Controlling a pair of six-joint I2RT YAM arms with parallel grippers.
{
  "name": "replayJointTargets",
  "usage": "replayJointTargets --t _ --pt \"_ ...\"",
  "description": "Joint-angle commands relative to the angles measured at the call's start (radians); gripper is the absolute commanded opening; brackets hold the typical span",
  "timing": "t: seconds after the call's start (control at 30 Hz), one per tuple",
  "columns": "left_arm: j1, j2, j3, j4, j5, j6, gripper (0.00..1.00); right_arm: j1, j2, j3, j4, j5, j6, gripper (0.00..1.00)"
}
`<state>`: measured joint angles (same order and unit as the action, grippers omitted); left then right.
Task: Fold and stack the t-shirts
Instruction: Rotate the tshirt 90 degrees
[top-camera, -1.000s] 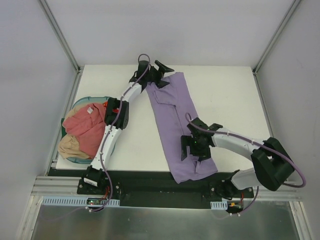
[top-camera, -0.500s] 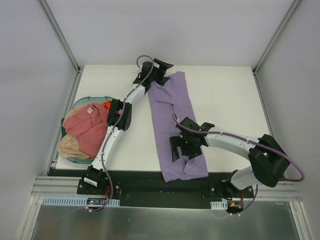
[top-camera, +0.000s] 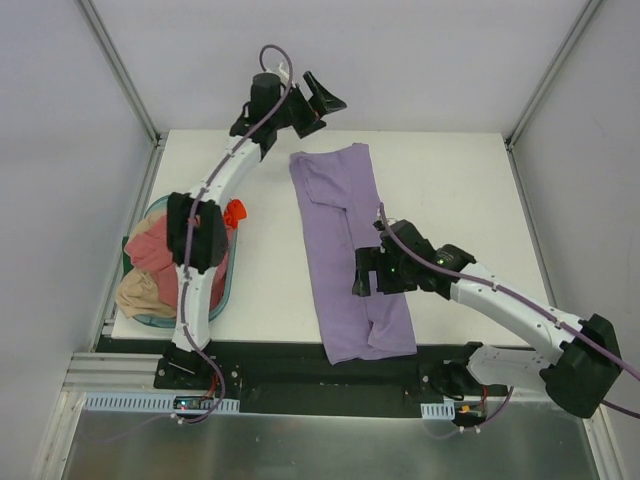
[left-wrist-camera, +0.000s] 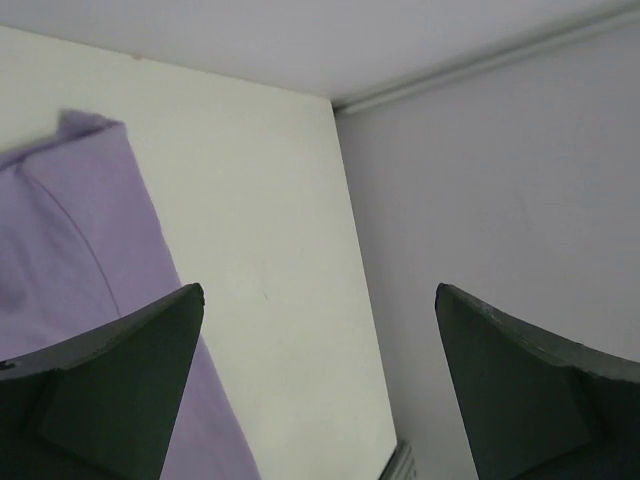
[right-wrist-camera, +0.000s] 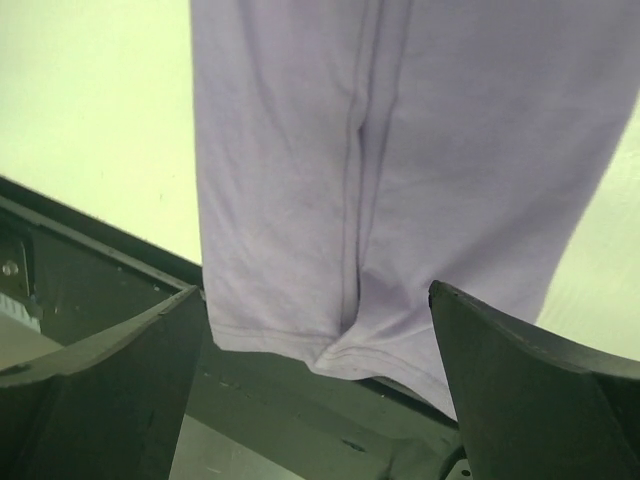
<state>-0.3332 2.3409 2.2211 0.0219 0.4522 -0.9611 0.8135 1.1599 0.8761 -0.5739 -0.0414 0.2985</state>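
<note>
The lavender-purple t-shirt (top-camera: 345, 245) lies folded into a long strip down the middle of the table, its near hem hanging over the front edge. My left gripper (top-camera: 320, 98) is open and empty, raised above the table's far edge beyond the shirt's far end (left-wrist-camera: 70, 230). My right gripper (top-camera: 364, 284) is open and empty, hovering over the shirt's near half (right-wrist-camera: 400, 170). The dusty pink-red t-shirt (top-camera: 165, 255) and the tan-beige t-shirt (top-camera: 140, 292) lie crumpled in the teal basket (top-camera: 222, 290) at the left.
A small orange-red object (top-camera: 234, 211) sits at the basket's far rim. Metal frame posts (top-camera: 120, 70) and grey walls enclose the table. The black front rail (right-wrist-camera: 90, 270) runs below the shirt's hem.
My left gripper moved away from the shirt's far end and rose up and back. My right gripper lifted off the shirt. The shirt now lies straighter.
</note>
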Motion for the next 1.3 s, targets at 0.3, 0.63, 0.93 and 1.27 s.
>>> replayJointTargets --t 0.3,0.63,0.93,1.27 --pt "-0.231 -0.583 -0.954 -0.102 -0.050 0.246 0.99 -0.063 0.087 -0.052 0.049 -0.037 -0.019 0.96" --pt "-0.237 -0.306 -0.821 -0.180 -0.139 0.225 0.99 -0.063 0.290 -0.117 0.149 -0.115 -0.007 0.96" --pt "-0.156 -0.195 -0.634 -0.298 -0.155 0.257 0.99 -0.017 0.351 -0.080 0.154 -0.166 0.065 0.96" --pt "-0.139 -0.227 -0.606 -0.333 -0.075 0.297 0.99 0.007 0.295 0.059 0.034 0.024 0.105 0.96"
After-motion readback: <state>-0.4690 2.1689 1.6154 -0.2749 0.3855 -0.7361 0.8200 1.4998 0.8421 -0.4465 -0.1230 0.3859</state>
